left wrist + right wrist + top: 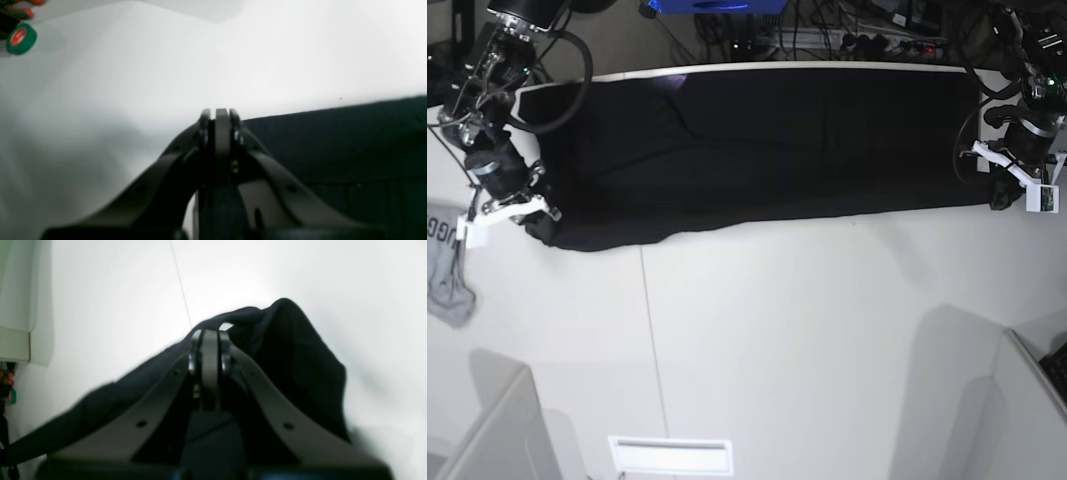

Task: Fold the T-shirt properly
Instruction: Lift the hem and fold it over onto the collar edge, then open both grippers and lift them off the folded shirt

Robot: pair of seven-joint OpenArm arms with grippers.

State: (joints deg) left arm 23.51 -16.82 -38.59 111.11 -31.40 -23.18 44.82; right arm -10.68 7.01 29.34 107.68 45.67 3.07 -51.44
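The black T-shirt lies as a long band across the far part of the white table. No print shows. My right gripper is at the band's near left corner. In the right wrist view this gripper is shut on a raised fold of the T-shirt, which drapes around its fingers. My left gripper sits at the near right corner. In the left wrist view it is shut, and the T-shirt's edge runs right up to its fingertips.
A small grey cloth with lettering hangs at the table's left edge. A green tape roll lies far off in the left wrist view. Cables crowd behind the table. White panels stand at the near corners.
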